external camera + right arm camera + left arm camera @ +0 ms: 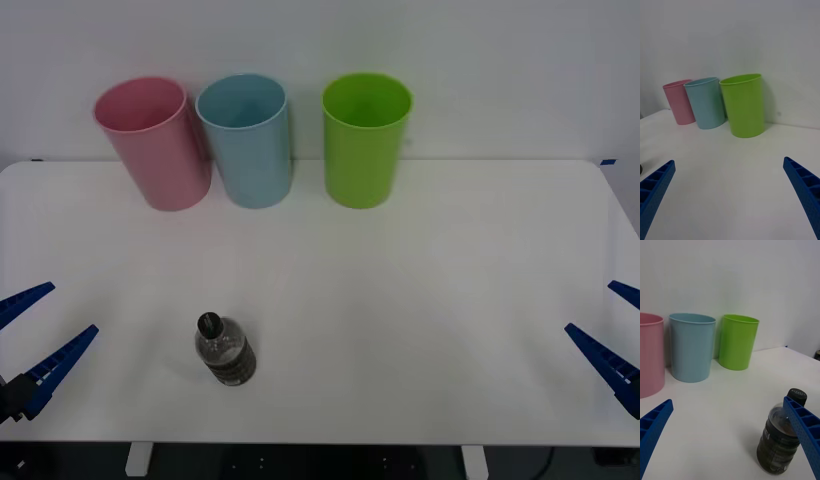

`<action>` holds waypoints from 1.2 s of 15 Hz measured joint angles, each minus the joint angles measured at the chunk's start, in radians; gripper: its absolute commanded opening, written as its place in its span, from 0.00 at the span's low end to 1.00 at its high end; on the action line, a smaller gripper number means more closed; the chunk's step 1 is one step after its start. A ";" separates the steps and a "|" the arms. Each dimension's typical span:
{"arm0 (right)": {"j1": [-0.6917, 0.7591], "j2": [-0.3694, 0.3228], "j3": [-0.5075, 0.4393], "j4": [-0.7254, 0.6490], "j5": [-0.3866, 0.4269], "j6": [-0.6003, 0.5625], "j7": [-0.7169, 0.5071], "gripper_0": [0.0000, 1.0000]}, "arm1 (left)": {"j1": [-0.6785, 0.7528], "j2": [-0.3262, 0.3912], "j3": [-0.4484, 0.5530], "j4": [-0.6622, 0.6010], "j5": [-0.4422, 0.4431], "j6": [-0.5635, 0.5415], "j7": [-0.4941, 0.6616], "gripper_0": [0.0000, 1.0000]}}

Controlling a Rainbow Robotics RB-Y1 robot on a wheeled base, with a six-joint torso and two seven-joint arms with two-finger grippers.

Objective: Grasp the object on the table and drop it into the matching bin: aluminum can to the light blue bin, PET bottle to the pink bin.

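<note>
Start at your left: the left gripper (30, 345) sits raised at the table's near left edge, its two blue ribbed fingers spread wide with nothing between them. The PET bottle (225, 350) stands upright on the white table (450, 300), near the front edge and left of centre, so it lies to the right of that gripper and slightly ahead of it. Its long axis is vertical, black cap up, dark label band around the lower body. In the left wrist view the bottle (781, 438) stands close in, partly behind one finger (803, 431) rather than centred in the gap, so you will probably need to shift the gripper sideways toward the bottle before closing. The left arm is clearly the nearer one, and a side-on grasp around the body looks like the natural approach.

Further back, along the far edge of the table, stand three bins in a row: the pink bin (155, 145) at the left, the light blue bin (246, 140) just beside it, and a lime green bin (365, 140) a little apart to the right. The pink one is your target for this bottle, and it lies well beyond the bottle and a little to its left.

At your right, the right gripper (615, 335) waits at the table's near right edge, fingers also parted and empty, well apart from the bottle. Nothing is grasped yet; the reach has not begun.
</note>
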 measured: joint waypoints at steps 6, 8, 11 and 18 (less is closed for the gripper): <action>0.000 0.000 0.000 0.000 0.000 0.000 0.000 1.00 | -0.020 -0.036 -0.025 0.016 0.007 0.001 -0.002 1.00; 0.000 0.000 0.000 0.000 0.000 0.000 0.000 1.00 | -0.024 -0.027 -0.044 0.018 0.019 0.005 -0.004 1.00; 0.000 0.000 0.000 0.000 0.000 0.000 0.000 1.00 | -0.024 -0.017 -0.045 0.022 0.022 0.006 -0.007 1.00; 0.000 0.000 0.000 0.000 0.000 0.000 0.000 1.00 | -0.025 0.053 -0.100 0.117 0.015 -0.016 -0.135 1.00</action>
